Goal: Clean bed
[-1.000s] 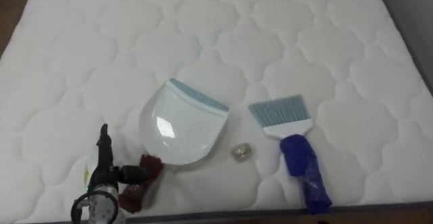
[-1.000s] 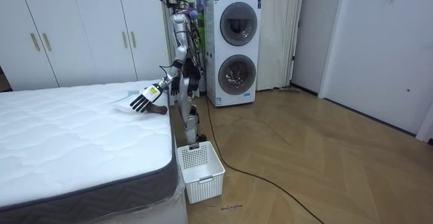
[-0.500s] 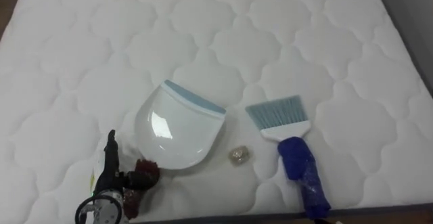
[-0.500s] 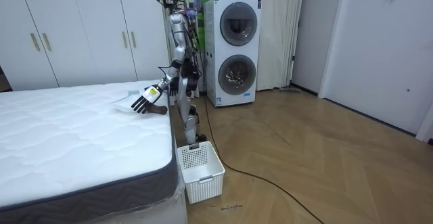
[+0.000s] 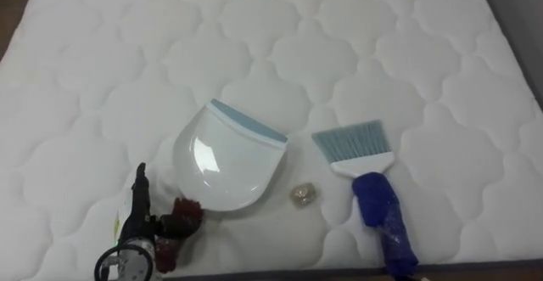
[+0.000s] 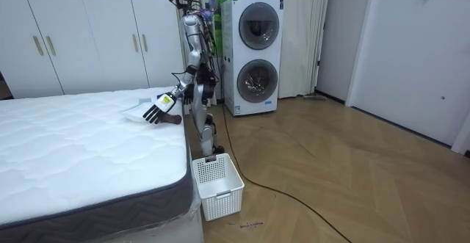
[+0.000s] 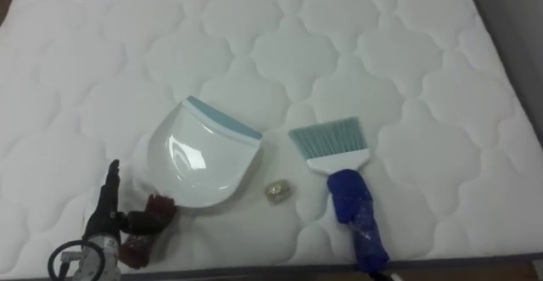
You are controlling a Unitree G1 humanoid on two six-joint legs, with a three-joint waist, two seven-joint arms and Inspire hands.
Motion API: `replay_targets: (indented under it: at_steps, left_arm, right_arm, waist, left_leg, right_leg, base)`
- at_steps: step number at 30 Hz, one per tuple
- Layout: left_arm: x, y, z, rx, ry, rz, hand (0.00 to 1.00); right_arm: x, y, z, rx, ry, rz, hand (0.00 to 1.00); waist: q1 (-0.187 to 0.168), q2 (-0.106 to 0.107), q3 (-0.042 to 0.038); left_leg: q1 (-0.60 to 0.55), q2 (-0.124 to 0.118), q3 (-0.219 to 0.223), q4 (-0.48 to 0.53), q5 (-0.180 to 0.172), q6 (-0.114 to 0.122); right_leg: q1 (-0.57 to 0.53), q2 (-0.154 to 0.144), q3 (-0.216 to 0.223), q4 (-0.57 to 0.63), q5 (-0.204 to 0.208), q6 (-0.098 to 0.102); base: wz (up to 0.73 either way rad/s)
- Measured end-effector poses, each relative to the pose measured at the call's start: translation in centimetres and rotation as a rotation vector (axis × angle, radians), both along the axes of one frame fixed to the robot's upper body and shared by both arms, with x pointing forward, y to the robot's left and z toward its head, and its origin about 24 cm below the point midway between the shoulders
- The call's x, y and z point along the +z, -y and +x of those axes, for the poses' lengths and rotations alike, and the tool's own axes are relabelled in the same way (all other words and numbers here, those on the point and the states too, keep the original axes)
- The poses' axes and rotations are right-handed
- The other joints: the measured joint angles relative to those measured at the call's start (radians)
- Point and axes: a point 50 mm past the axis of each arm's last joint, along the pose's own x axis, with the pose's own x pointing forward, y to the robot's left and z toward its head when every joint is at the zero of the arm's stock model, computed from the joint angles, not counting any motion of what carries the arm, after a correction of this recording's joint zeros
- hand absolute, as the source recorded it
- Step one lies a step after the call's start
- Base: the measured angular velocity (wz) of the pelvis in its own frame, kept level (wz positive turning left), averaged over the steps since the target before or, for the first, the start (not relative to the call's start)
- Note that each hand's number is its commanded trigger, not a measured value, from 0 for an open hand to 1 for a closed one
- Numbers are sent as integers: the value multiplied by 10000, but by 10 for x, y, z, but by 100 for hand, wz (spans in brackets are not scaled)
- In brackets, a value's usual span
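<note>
A white dustpan (image 5: 227, 164) with a blue lip lies on the white quilted mattress (image 5: 280, 52), its dark red handle (image 5: 176, 227) pointing to the near edge. Right of it lies a brush (image 5: 373, 203) with pale blue bristles and a blue handle. A small crumpled scrap (image 5: 302, 194) sits between the two. My left hand (image 5: 138, 217) is edge-on just left of the dustpan's handle, open with its fingers straight and pointing away from me. In the room view that left hand (image 6: 154, 111) hovers with spread fingers over the bed's corner, where I stand.
The mattress's near edge (image 5: 339, 272) runs along the bottom and its right edge (image 5: 517, 52) at the far right. A white basket (image 6: 217, 185) stands on the wood floor at the bed's foot. Stacked washing machines (image 6: 250, 56) are behind me.
My left hand has edged slightly right, toward the dustpan's handle. The dustpan, the brush and the scrap lie as before.
</note>
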Motion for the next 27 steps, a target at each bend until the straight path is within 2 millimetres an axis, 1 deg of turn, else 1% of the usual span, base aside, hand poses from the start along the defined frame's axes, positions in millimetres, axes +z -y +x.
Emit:
replay_targets:
  at_steps: [7,11,14,20,22,23,24,25,26,27]
  left_arm:
    - [-9,7,-7,-538,-740,-138,0]
    - [-11,10,-8,-857,-874,-125,0]
    - [-12,10,-9,-927,-948,-127,0]
    - [-12,12,-9,-1107,-1039,-199,0]
    - [-12,12,-7,-1119,-1024,-195,0]
    - [-13,12,-8,-1107,-1096,-184,0]
    - [-13,11,-8,-1111,-1164,-160,0]
    - [-13,10,-6,-1136,-1210,-142,56]
    - [-13,10,-5,-1150,-1232,-137,100]
    - [-14,11,-5,-1258,-1297,-101,100]
  right_arm:
    - [0,-2,1,219,26,-133,0]
    - [1,-2,4,265,117,-174,0]
    - [1,-2,5,297,141,-182,0]
    - [1,-3,5,336,216,-243,0]
    - [1,-3,6,441,212,-282,0]
    - [2,-5,9,621,209,-317,0]
    - [2,-6,11,718,228,-324,0]
    - [2,-6,11,737,234,-323,0]
    - [2,-6,11,719,242,-329,0]
    - [1,-6,10,633,231,-338,0]
  waist:
    - [-6,1,1]
    - [0,2,-2]
    - [-13,1,-3]
    - [-21,2,-8]
    - [18,-10,-9]
    - [39,-12,-12]
    - [18,1,-11]
    - [9,0,-11]
    - [10,-1,-11]
    - [2,1,-11]
  left_leg:
    - [-76,-5,-4,-10,-27,-6]
    - [-211,-4,-4,-10,-27,-7]
    - [-225,-4,9,-42,-33,-16]
    - [-306,-2,29,-75,-34,-17]
    - [-384,32,126,-56,-33,-17]
    - [-402,63,242,-28,-34,-16]
    - [-437,74,265,17,-47,-11]
    - [-439,78,266,30,-47,-11]
    - [-439,81,266,38,-47,-11]
    - [-434,86,264,49,-50,-5]
  right_leg:
    - [-29,-2,-38,-107,0,-2]
    - [-161,-4,-46,-95,-1,-1]
    - [-194,-17,-205,-102,-1,-1]
    - [-296,-19,-221,-95,0,-1]
    - [-486,-28,-242,77,0,-1]
    - [-578,-45,-304,181,0,-2]
    - [-581,-76,-512,236,-1,-4]
    - [-585,-82,-548,247,0,-7]
    - [-584,-83,-554,257,0,-7]
    - [-576,-83,-559,262,1,-11]
  base:
    - [0]
    - [0]
    - [0]
    - [-1]
    - [-16]
    - [-24]
    - [-18]
    - [-4]
    - [0]
    - [0]
